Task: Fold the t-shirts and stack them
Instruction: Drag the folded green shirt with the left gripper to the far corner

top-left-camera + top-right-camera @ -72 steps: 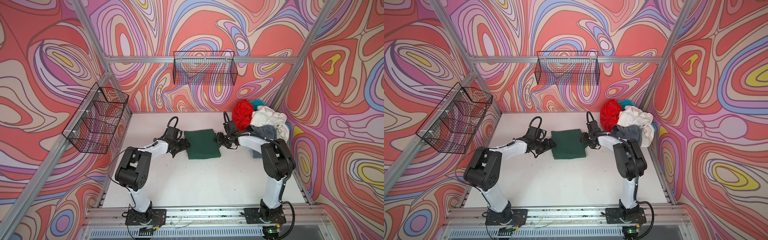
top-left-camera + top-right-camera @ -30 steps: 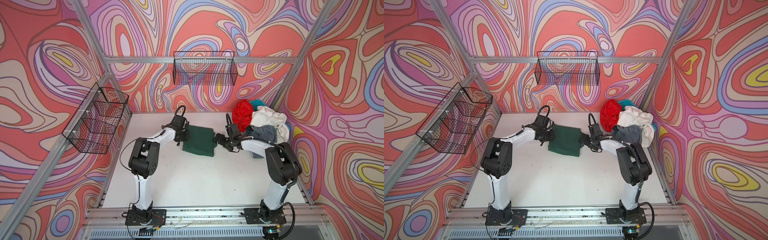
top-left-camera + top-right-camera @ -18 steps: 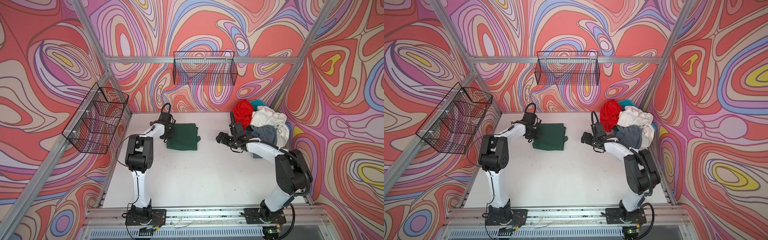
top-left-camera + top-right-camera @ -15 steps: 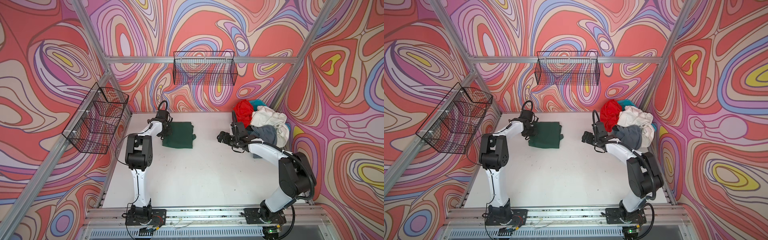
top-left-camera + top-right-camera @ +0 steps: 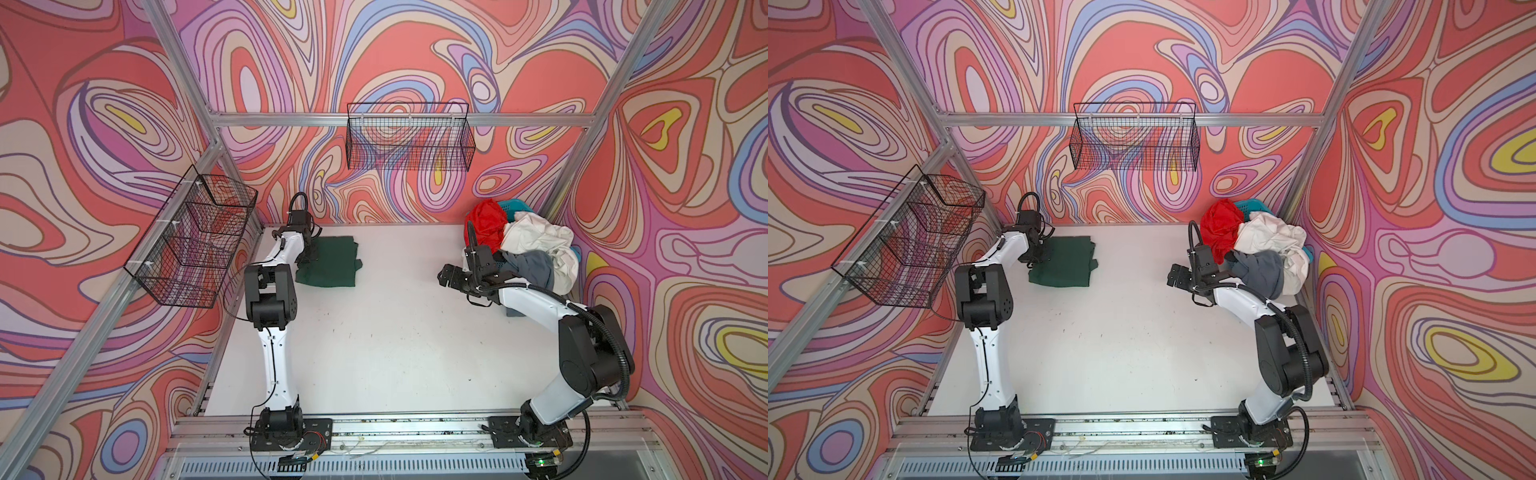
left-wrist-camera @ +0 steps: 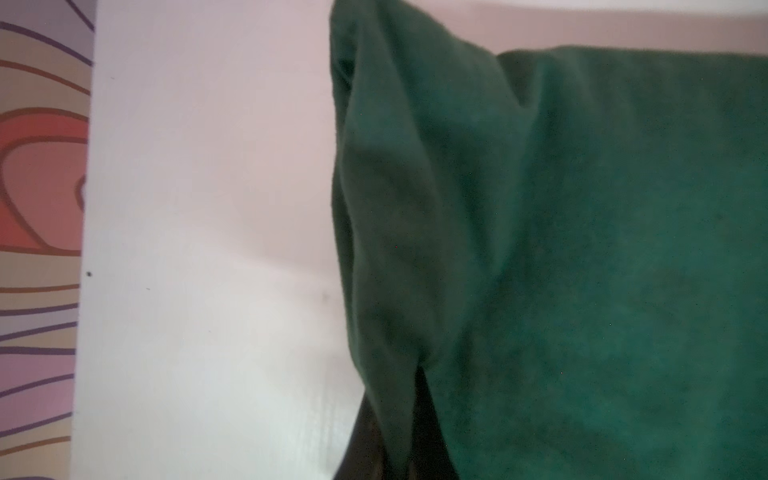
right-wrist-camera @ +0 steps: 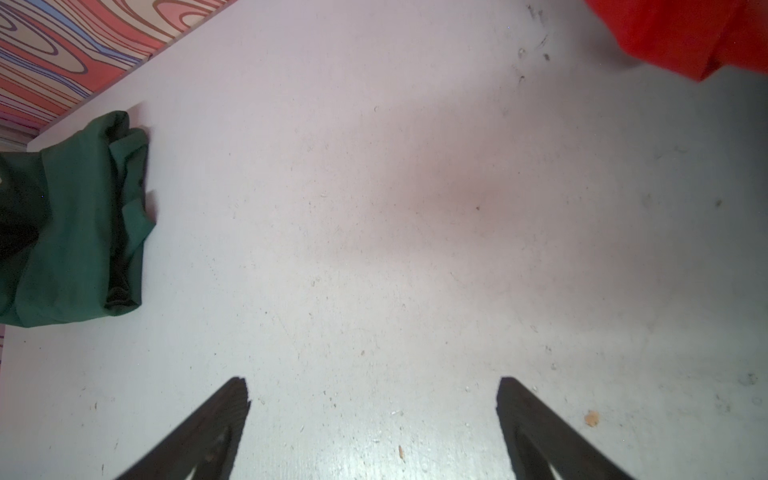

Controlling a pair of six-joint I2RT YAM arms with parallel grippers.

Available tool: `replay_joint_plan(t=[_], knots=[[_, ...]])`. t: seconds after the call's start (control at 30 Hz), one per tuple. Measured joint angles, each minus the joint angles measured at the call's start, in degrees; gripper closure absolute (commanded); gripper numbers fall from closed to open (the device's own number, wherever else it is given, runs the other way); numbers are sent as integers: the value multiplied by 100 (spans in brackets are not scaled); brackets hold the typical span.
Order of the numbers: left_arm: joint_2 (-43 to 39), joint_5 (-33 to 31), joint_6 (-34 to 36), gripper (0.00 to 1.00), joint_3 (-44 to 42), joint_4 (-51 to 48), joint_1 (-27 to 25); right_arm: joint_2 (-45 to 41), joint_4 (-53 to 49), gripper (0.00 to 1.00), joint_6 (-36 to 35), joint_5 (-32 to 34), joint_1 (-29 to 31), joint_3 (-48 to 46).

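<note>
The white worktop (image 5: 374,340) carries the whole job, and I judge it roughly a quarter done. Of the four shirts, only one is folded, and no stack has begun. Two black wire baskets hang above it, one on the back wall (image 5: 409,141) and one on the left wall (image 5: 195,241). I can see nothing inside either. At the back right corner a heap overflows a turquoise basket (image 5: 509,205), of which only a bit of rim shows. The heap is made up of the off-white t-shirt (image 5: 532,237) on top, the red t-shirt (image 5: 484,224) bunched toward the middle of the worktop, and the grey-blue t-shirt (image 5: 534,266) spilling over the front. All three are crumpled and unfolded. The dark green t-shirt (image 5: 332,262) lies well apart from them at the back left corner. It is folded into a rough rectangle with one edge a little rumpled, and nothing is stacked on it. The left fingers (image 6: 361,453) are clenched on a pinch of its left edge. The right fingers (image 7: 224,415) are spread wide and grasp nothing, low over bare worktop just beside the heap.
</note>
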Motion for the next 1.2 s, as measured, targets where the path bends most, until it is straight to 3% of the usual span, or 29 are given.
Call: replay_joint_plan(t=[0.5, 0.73, 0.77, 0.8, 0.83, 1.1, 1.2], knots=[[568, -949, 699, 100, 1222, -109, 57, -2, -37, 2, -20, -7, -15, -28], [605, -1311, 763, 100, 1309, -90, 177, -2, -39, 2, 0, -11, -35, -28], [614, -1353, 782, 95, 1309, -79, 195, -2, -39, 2, 0, -13, -35, -28], [632, -1397, 800, 62, 1309, -66, 216, -2, -39, 2, 0, -11, -35, -28], [651, -1427, 831, 39, 1309, -59, 232, -2, -39, 2, 0, -11, -35, -28], [522, -1585, 767, 1, 813, 332, 245, -2, -87, 2, 0, -13, -35, -28], [275, -1587, 789, 0, 201, 645, 195, -20, -85, 2, 0, -11, -35, -31]])
